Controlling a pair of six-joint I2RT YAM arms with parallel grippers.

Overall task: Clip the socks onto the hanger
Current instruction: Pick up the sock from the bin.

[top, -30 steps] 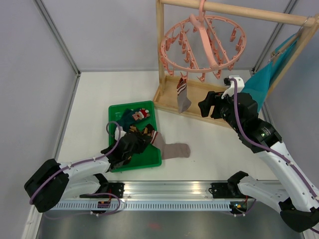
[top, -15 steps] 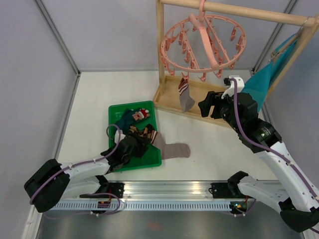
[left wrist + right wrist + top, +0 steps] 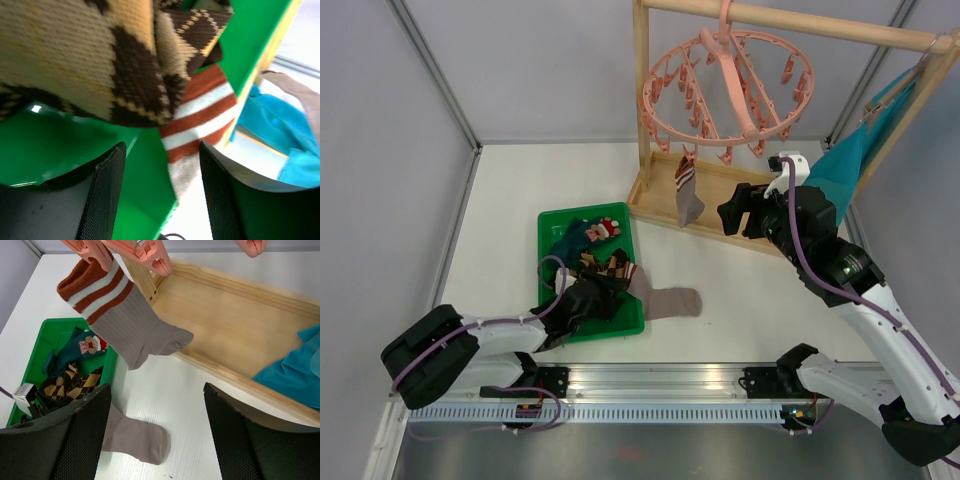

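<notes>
On the bench (image 3: 500,200) the wooden frame (image 3: 642,100) carries the pink hanger (image 3: 728,65) — one striped sock (image 3: 130,325) clipped there, just ahead of my released right jaws. Green tray (image 3: 60,150) holds argyle socks (image 3: 75,65) — close before my spread left jaws, nothing gripped.

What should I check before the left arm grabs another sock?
1. Left gripper open and empty: ok.
2. Brown-black argyle knit sock right ahead of it, in the green plastic tray: ok.
3. Only one sock in the grasp line: not ok; the loose grey-brown sock has its red-and-white striped cuff under the argyle.
4. Matching grey-brown sock pegged on the pink plastic round hanger: ok.
5. Right gripper open and empty beside the hanger: ok.
</notes>
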